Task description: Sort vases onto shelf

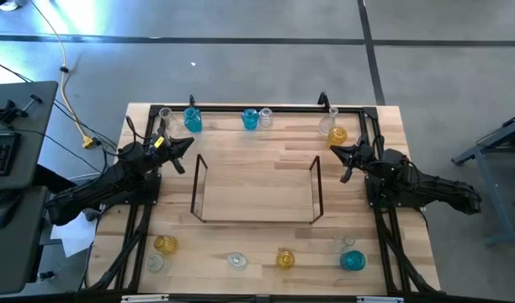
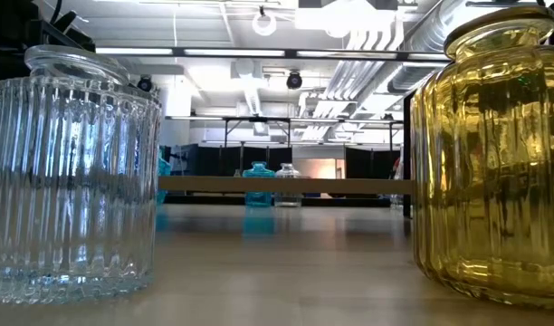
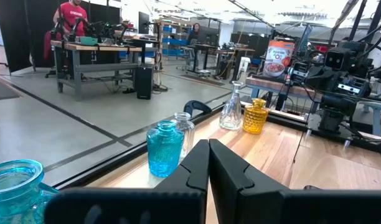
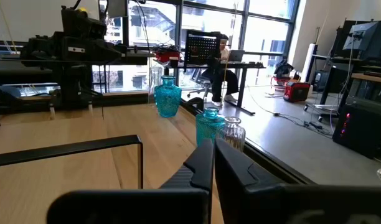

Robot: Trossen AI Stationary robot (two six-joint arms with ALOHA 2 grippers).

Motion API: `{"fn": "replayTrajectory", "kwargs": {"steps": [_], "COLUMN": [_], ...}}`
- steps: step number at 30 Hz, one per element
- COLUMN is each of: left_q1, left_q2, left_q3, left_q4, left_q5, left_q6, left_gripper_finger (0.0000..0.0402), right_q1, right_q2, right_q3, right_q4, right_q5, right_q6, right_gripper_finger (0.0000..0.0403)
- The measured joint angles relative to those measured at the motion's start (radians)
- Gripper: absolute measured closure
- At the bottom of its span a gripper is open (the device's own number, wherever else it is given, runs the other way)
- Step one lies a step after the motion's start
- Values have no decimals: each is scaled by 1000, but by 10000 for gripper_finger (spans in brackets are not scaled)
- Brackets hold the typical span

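the vases stand upright in two rows along the table's long edges, none on the shelf (image 1: pixel 256 190), which sits empty between the two arms. nearest a gripper are the far-row ones: a blue vase (image 1: pixel 193 119) and a clear vase (image 1: pixel 166 116) just beyond the left gripper (image 1: pixel 178 152), and an amber vase (image 1: pixel 338 135) with a clear one (image 1: pixel 328 124) just beyond the right gripper (image 1: pixel 351 160). each stands neck up, so a grasp would likely come in level at the neck or body. both grippers are clenched on nothing, fingers pressed together in the wrist views. the amber vase looks closest to the right gripper, slightly ahead and outward of it; the near row lies well behind both.
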Motion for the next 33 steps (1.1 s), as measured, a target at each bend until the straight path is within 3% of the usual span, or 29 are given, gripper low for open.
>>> {"fn": "replayTrajectory", "kwargs": {"steps": [9, 22, 28, 30, 33], "left_q1": [0, 0, 0, 0, 0], "left_q2": [0, 0, 1, 1, 28], "left_q3": [0, 0, 0, 0, 13], "left_q4": [7, 141, 215, 275, 307], "left_q5": [0, 5, 2, 41, 185], "left_q6": [2, -5, -103, -125, -130], "left_gripper_finger": [401, 401, 401, 401, 401], "right_q1": [0, 0, 0, 0, 0], "right_q2": [0, 0, 0, 0, 0], "right_q3": [0, 0, 0, 0, 0], "right_q4": [0, 0, 0, 0, 0], "right_q5": [0, 0, 0, 0, 0], "right_q6": [0, 0, 0, 0, 0], "right_gripper_finger": [402, 402, 402, 402, 402]}}
